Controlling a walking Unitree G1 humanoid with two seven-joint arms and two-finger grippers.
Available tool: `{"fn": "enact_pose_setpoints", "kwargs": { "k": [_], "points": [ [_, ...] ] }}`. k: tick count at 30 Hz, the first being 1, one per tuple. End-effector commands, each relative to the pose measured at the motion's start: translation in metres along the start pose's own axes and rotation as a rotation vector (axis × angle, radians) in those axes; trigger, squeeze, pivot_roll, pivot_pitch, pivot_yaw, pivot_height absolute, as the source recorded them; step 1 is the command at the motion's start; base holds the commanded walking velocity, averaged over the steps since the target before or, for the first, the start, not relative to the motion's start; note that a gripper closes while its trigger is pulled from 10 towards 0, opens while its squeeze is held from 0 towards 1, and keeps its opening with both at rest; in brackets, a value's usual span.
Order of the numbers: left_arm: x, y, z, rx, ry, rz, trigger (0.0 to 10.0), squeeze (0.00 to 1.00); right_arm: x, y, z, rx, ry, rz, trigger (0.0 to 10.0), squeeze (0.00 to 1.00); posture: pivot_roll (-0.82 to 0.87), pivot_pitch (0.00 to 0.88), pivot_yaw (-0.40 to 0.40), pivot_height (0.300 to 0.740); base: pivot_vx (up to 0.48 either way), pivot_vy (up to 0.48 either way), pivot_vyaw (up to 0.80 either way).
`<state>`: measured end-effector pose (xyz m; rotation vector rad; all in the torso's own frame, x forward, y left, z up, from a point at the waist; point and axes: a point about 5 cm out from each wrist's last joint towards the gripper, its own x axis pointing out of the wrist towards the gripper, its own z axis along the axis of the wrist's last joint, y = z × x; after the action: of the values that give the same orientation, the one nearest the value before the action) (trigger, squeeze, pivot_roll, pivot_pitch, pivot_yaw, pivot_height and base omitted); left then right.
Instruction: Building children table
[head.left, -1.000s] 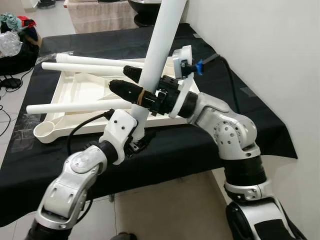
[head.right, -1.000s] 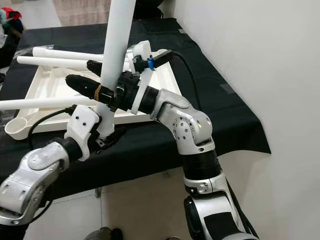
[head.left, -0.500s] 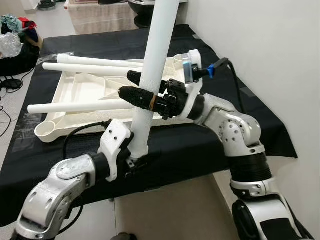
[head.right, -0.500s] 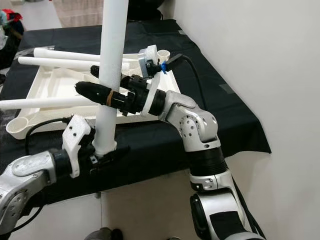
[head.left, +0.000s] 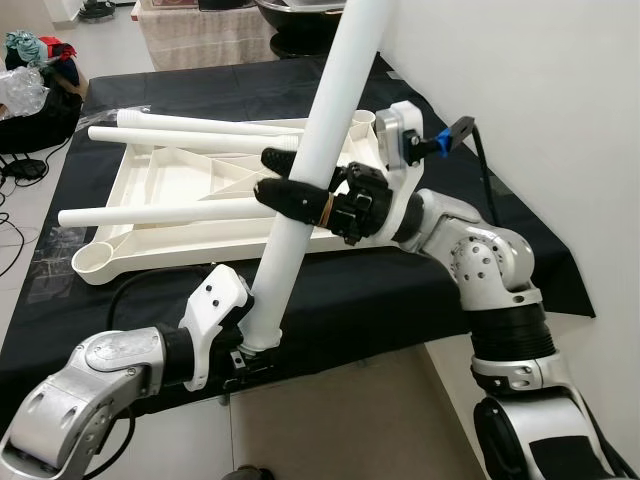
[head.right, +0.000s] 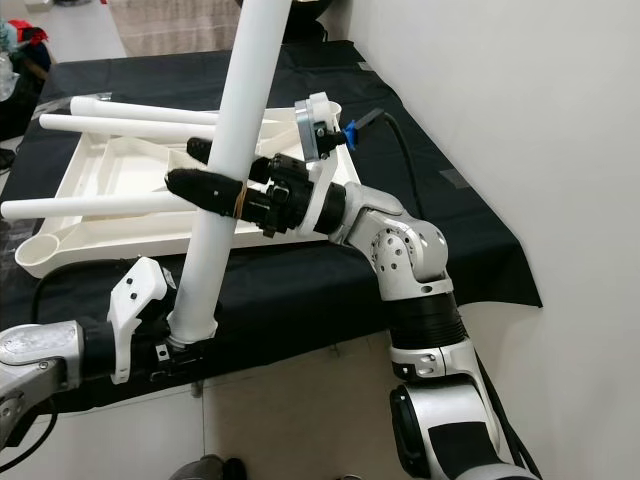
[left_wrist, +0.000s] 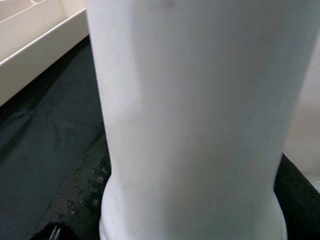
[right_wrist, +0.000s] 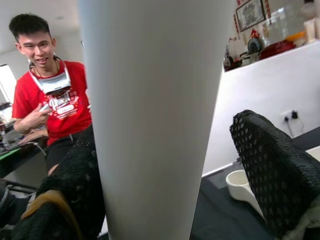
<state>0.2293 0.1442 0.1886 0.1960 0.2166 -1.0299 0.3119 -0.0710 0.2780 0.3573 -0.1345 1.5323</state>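
Held white table leg (head.left: 318, 158) in left end effector, tilted, top end leaning toward robot's right and running out of frame. Left end effector (head.left: 252, 352) pinched flanged bottom end, hanging past the near edge of the black-draped counter (head.left: 390, 290). Right end effector (head.left: 290, 182) open around leg at mid-length, black fingers (right_wrist: 272, 175) either side of tube. Versus a second ago: bottom end dropped lower and swung toward robot's left, leg went from near upright half a second back to leaning again; right wrist shifted slightly away. Upturned white tabletop (head.left: 150, 185) lay on counter, three loose legs (head.left: 190, 128) on it, lying sideways. Corner socket (head.left: 363, 122) beside right wrist open. Probably reorienting leg for insertion; fitting not yet done. Person in red shirt (right_wrist: 52, 107) visible in right wrist view.
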Motion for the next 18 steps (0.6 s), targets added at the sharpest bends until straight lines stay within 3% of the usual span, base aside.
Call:
{"fn": "enact_pose_setpoints", "kwargs": {
  "k": [1, 18],
  "points": [
    [-0.003, 0.001, 0.003, 0.023, -0.009, -0.004, 10.0, 0.00, 0.003, 0.004, -0.004, 0.022, 0.007, 0.029, 10.0, 0.00, 0.11, 0.095, 0.002, 0.740, 0.000, 0.000, 0.00],
    [0.001, -0.001, -0.002, 0.008, -0.011, -0.023, 10.0, 0.00, 0.015, 0.018, -0.002, 0.055, -0.031, 0.128, 10.0, 0.00, 0.10, 0.092, -0.001, 0.740, 0.000, 0.000, 0.00]
  ]
}}
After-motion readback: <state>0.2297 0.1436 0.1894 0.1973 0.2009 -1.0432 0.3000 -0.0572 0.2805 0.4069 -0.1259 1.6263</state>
